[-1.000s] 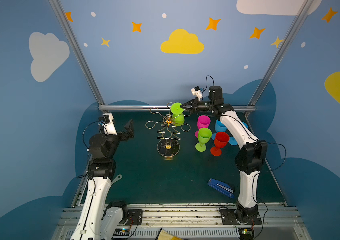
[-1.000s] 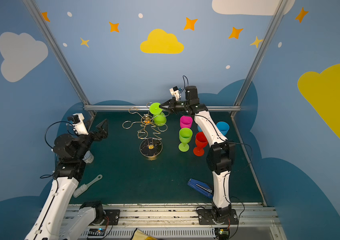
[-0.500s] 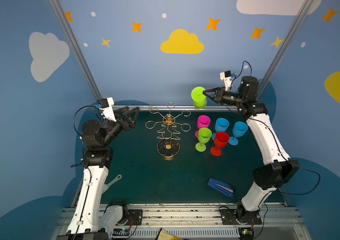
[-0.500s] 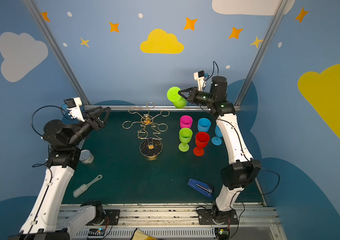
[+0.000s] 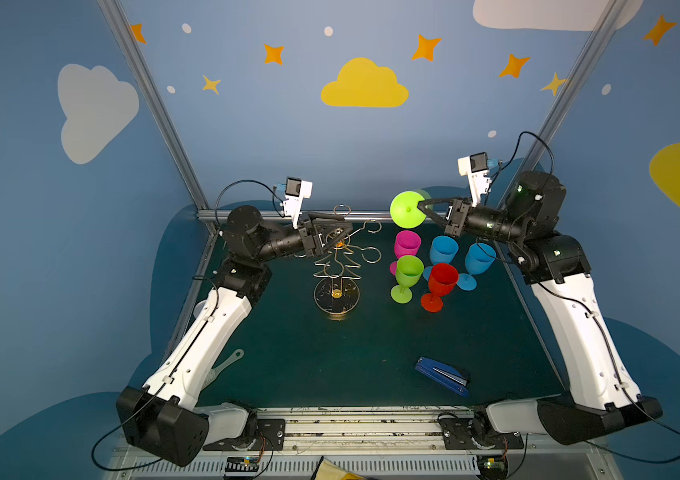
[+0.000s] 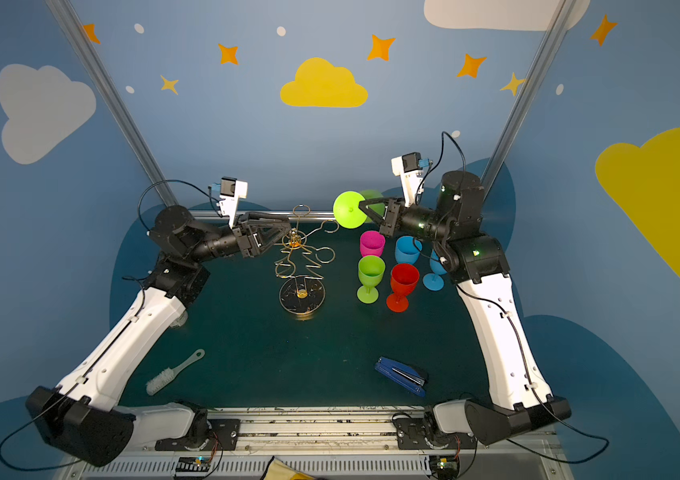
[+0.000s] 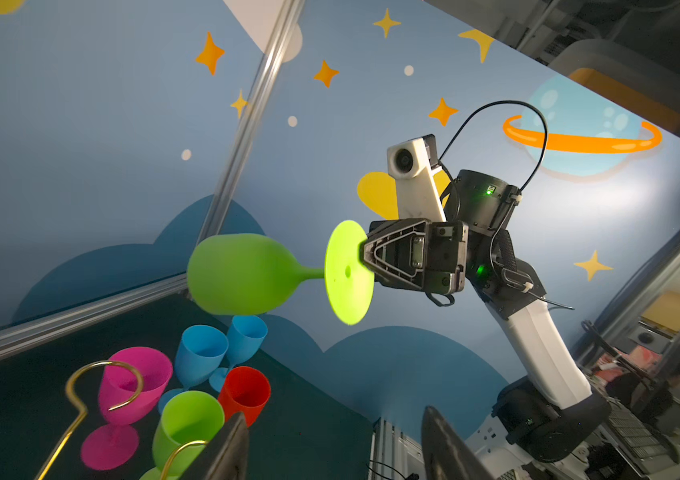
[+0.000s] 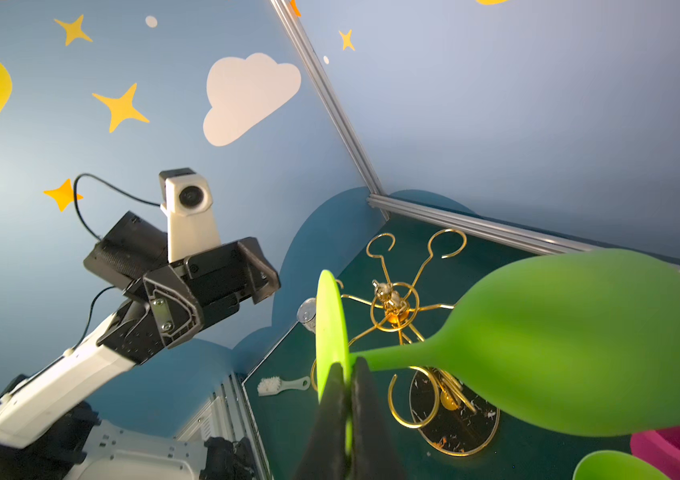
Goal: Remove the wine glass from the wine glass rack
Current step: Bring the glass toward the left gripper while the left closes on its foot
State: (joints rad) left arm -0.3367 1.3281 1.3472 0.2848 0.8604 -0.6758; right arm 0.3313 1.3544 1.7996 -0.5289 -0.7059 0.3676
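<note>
Holding the lime wine glass [image 7: 242, 278] sideways in the air, the right fingers [image 8: 369, 411] are clamped on the edge of its round foot, well clear of the wine glass rack [image 5: 336, 293]. No glass hangs on the rack's gold loops, so the lift-off itself looks done. The left fingers [image 7: 228, 453] stand apart in the air above the rack, clear of the wire. Five other glasses [image 5: 406, 270] stand on the worktop [image 5: 330, 365] beside the rack. What seems left, if anything, is setting the held glass down upright.

In both top views the wine glass [image 5: 406, 209] [image 6: 348, 209] shows mainly its foot, the bowl mostly hidden behind it.
</note>
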